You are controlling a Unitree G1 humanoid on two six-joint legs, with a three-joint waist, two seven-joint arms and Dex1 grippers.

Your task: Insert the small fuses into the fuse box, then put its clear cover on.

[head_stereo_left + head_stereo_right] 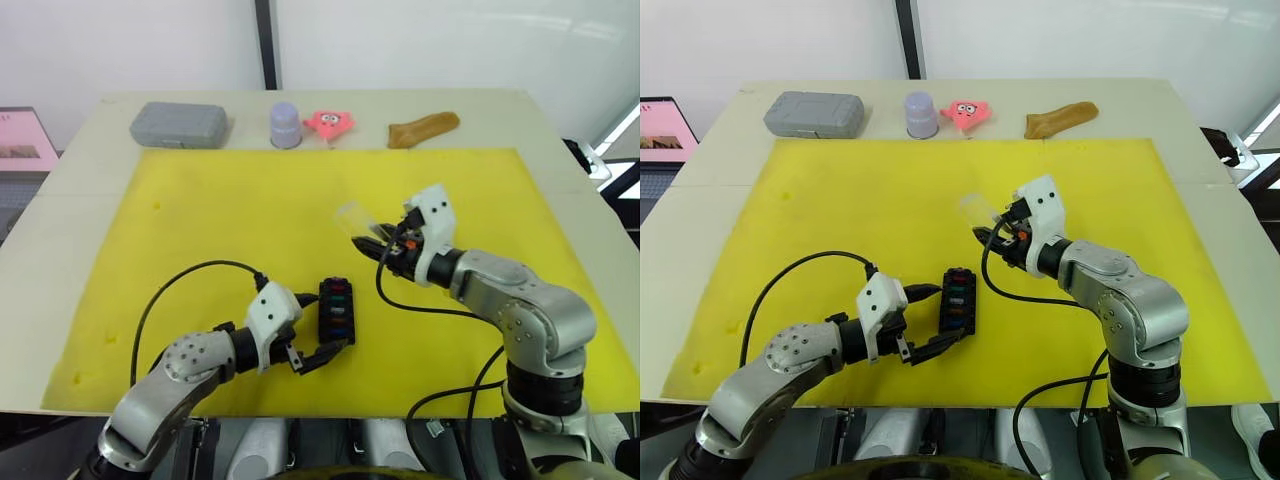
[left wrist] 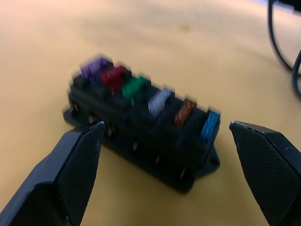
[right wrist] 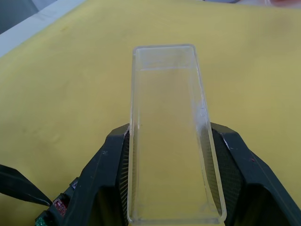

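Observation:
The black fuse box (image 1: 337,308) lies on the yellow mat near the front edge. Several small fuses (image 2: 136,87) stand in its slots in a row: purple, red, green, grey, amber and blue. My left gripper (image 2: 167,129) is open, one finger on each side of the box and neither touching it. Farther back and to the right, my right gripper (image 1: 378,243) is shut on the clear cover (image 3: 167,136). It holds the cover by its long sides above the mat. The cover's free end (image 1: 353,216) points away to the left.
Along the table's far edge, beyond the yellow mat (image 1: 250,200), stand a grey case (image 1: 178,124), a lilac cup (image 1: 285,125), a pink star toy (image 1: 330,122) and a brown object (image 1: 422,128). A laptop (image 1: 660,130) sits off the table's left side.

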